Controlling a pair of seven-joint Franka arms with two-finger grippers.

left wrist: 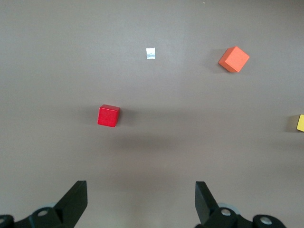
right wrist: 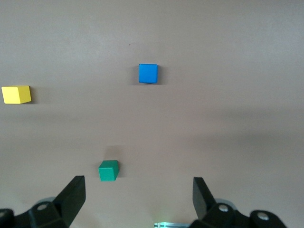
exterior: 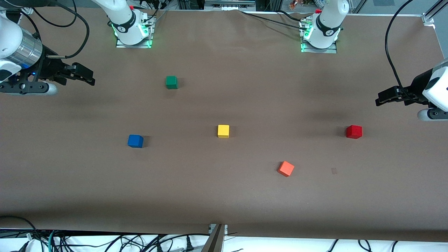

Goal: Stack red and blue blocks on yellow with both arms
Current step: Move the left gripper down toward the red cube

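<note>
Red block (exterior: 354, 131) is found on the brown table (exterior: 224, 196) toward the left arm's end, resting flat and untouched. The left gripper (exterior: 383, 98) is held up over the table's edge at that end, its fingers spread wide and nothing gripped; in the left wrist view the red block (left wrist: 109, 116) is seen well apart from the fingertips (left wrist: 76, 197). The blue block (exterior: 135, 141) is placed toward the right arm's end, well apart from the right gripper (exterior: 87, 75), which is likewise spread wide, empty, and held over that end of the table. The yellow block (exterior: 223, 131) is set between the red and blue ones. An orange-red cube (exterior: 286, 168) lies nearer the front camera, a green cube (exterior: 171, 82) farther from it.
</note>
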